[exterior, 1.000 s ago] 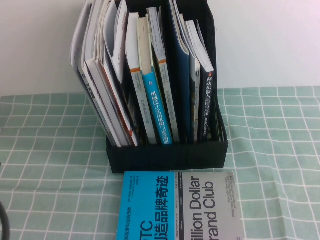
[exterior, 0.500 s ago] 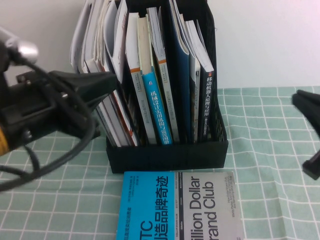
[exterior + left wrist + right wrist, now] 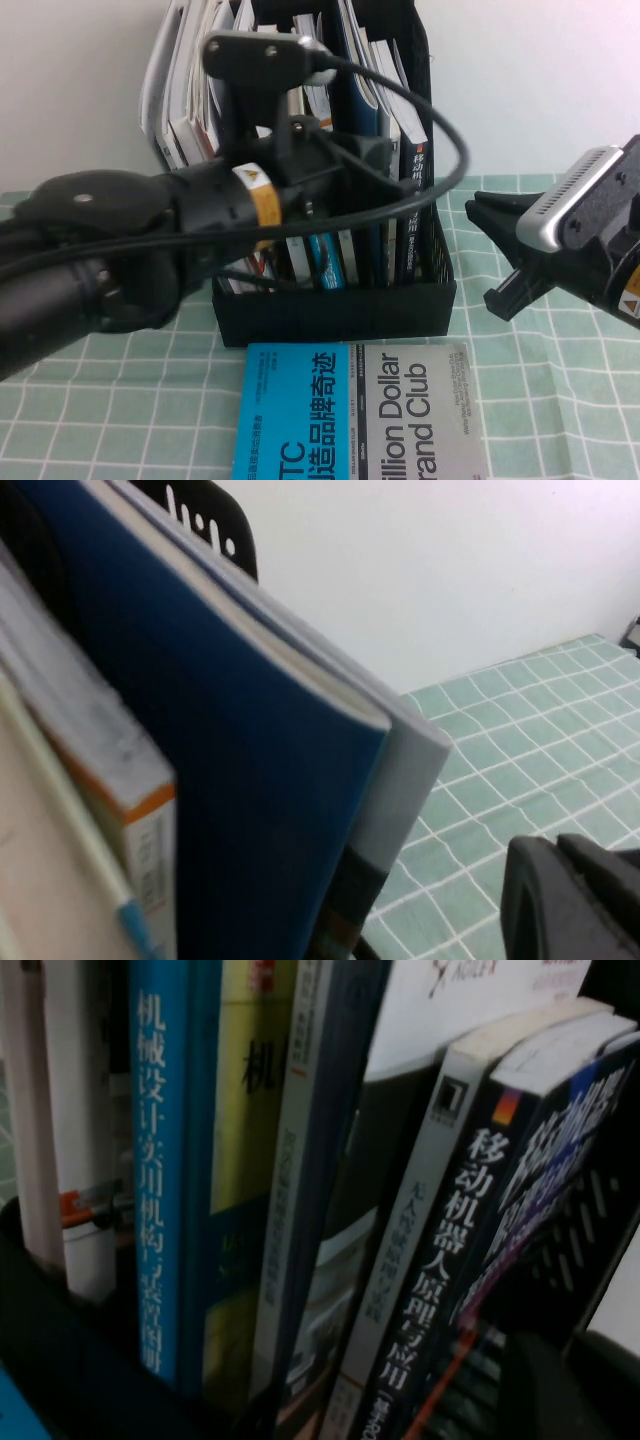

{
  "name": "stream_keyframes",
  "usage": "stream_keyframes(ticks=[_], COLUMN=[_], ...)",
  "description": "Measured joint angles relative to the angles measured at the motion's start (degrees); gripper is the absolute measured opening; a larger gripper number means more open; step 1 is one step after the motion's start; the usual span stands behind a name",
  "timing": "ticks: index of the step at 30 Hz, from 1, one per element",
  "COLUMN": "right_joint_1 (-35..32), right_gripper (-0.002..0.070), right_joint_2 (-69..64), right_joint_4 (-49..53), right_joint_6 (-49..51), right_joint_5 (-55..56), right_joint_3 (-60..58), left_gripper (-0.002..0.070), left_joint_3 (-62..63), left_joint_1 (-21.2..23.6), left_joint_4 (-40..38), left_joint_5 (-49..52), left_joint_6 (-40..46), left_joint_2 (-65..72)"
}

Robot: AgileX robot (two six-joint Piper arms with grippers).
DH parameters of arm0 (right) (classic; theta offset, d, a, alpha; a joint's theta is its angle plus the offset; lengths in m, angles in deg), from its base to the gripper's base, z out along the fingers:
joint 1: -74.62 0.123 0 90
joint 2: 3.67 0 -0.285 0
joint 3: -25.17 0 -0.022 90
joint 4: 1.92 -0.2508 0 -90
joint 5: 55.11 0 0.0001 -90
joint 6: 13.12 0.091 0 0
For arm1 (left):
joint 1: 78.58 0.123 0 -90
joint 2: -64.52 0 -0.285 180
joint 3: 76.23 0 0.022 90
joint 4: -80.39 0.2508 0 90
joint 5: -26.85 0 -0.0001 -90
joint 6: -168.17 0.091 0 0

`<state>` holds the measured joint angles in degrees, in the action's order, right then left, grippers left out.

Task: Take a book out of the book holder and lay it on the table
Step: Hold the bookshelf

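Black-spined thick paperback book [image 3: 415, 200] upright in black slatted holder [image 3: 340, 305], between left gripper [image 3: 385, 165] and right gripper [image 3: 490, 225]; neither claw's spread can be told.

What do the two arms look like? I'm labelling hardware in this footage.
The left arm is matte black with rounded joint housings, a yellow warning sticker and loose black cables looping past a black camera block. The left gripper reaches in among the books. The right arm is black too, with a silver-grey camera bar and a small yellow sticker; the right gripper stands beside the book holder.
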<state>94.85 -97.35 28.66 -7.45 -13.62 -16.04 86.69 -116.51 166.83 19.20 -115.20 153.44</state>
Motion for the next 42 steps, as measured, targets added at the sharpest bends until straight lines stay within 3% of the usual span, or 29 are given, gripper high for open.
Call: stream_keyframes(ticks=[4, 13, 17, 22, 28, 42], right_joint_1=[0.00, 0.09, 0.09, 0.09, 0.09, 0.09], right_gripper=[0.0102, 0.0171, 0.0197, 0.0297, 0.0363, 0.0367], right_joint_2=[-2.66, -6.14, -6.19, -6.64, -10.28, -16.47], right_joint_4=[-0.97, -2.77, -3.56, -3.84, -3.93, -6.77], right_joint_6=[-1.19, -2.36, -2.36, -2.78, -0.33, 0.40], right_joint_5=[3.86, 9.20, 10.37, 13.76, 17.91, 17.64], right_joint_3=[0.00, 0.00, 0.15, 0.25, 2.94, 8.09], left_gripper=[-0.0003, -0.0003, -0.0003, -0.0003, -0.0003, -0.0003], left_joint_3=[6.85, 16.56, 16.92, 17.45, 17.91, 18.57], left_joint_1=[-3.82, -6.02, -6.02, -6.25, -6.25, -4.53], left_joint_4=[-0.42, -5.96, -11.68, -21.84, -27.27, -40.78], left_joint_5=[7.34, 15.15, 20.25, 25.68, 25.86, 20.10], left_joint_6=[-0.62, 0.42, 7.20, 18.95, 23.56, 25.70], left_joint_2=[6.41, 15.23, 15.80, 15.80, 15.93, 15.84])
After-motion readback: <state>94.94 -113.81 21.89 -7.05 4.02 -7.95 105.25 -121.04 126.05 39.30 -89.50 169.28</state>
